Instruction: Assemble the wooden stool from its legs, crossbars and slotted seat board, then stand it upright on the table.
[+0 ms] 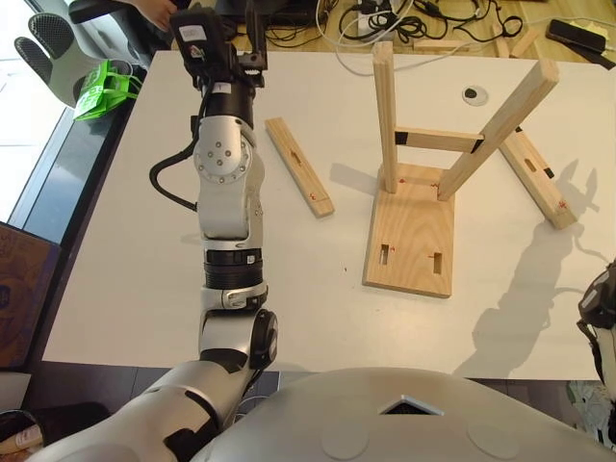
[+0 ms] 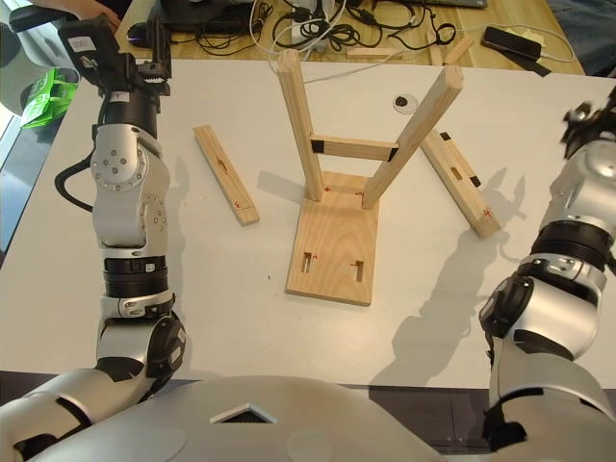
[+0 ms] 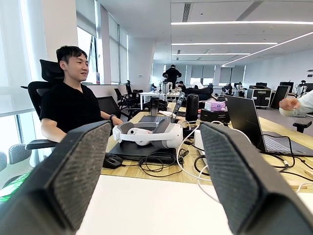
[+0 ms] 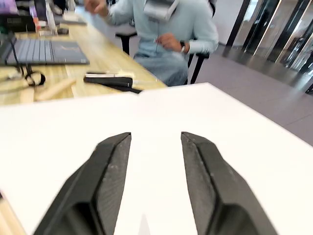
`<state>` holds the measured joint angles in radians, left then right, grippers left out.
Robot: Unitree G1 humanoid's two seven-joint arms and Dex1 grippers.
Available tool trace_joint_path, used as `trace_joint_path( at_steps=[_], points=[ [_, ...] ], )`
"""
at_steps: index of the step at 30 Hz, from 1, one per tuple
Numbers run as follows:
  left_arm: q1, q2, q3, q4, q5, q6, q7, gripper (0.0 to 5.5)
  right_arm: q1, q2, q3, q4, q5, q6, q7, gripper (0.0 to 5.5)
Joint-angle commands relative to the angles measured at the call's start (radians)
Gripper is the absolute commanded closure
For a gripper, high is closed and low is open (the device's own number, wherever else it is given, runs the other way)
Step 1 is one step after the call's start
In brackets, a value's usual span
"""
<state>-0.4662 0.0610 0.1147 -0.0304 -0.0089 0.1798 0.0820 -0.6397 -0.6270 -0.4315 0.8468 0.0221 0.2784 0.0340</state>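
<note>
The seat board (image 1: pixel 412 236) is a pale wooden board lying flat in the middle of the frame. Two legs stand in its far end. The straight leg (image 1: pixel 385 106) points right up. The leaning leg (image 1: pixel 500 125) tips toward the upper right. A short crossbar (image 1: pixel 441 141) with dark ends joins them. Two small slots (image 1: pixel 384 254) at the board's near end are open. One loose leg (image 1: pixel 298 165) lies flat left of the board. The other loose leg (image 1: pixel 537 176) lies flat on the right, partly behind the leaning leg.
</note>
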Motion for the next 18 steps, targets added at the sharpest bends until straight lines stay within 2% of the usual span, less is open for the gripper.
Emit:
trace_joint_path(
  at_steps=[1,4,8,12,14,16,18],
  points=[
    [0.005,0.011,-0.005,-0.015,0.006,0.017,-0.003,2.15,0.052,-0.001,0.068,0.029,-0.008,0.178,0.057,3.65],
    [0.01,0.01,-0.009,-0.016,0.006,0.017,-0.009,2.15,0.168,0.048,0.061,-0.159,0.035,0.348,0.058,3.41],
    [0.012,0.02,-0.003,-0.005,0.006,0.008,-0.011,2.15,0.346,0.169,0.006,-0.654,0.168,0.759,0.068,2.74],
    [0.014,0.017,-0.007,-0.001,0.01,0.002,-0.008,2.15,0.37,0.183,0.055,-0.914,0.345,1.074,0.206,2.68],
    [0.011,0.018,-0.007,0.0,0.01,0.0,-0.007,2.15,0.363,0.167,0.078,-0.967,0.347,1.108,0.208,2.68],
    [0.013,0.02,-0.006,0.0,0.01,-0.002,-0.007,2.15,0.373,0.136,0.101,-0.966,0.301,1.055,0.182,2.68],
    [0.019,0.019,-0.006,-0.004,0.009,0.0,-0.007,2.15,0.397,0.099,0.125,-0.928,0.25,0.976,0.169,2.29]
  ],
)
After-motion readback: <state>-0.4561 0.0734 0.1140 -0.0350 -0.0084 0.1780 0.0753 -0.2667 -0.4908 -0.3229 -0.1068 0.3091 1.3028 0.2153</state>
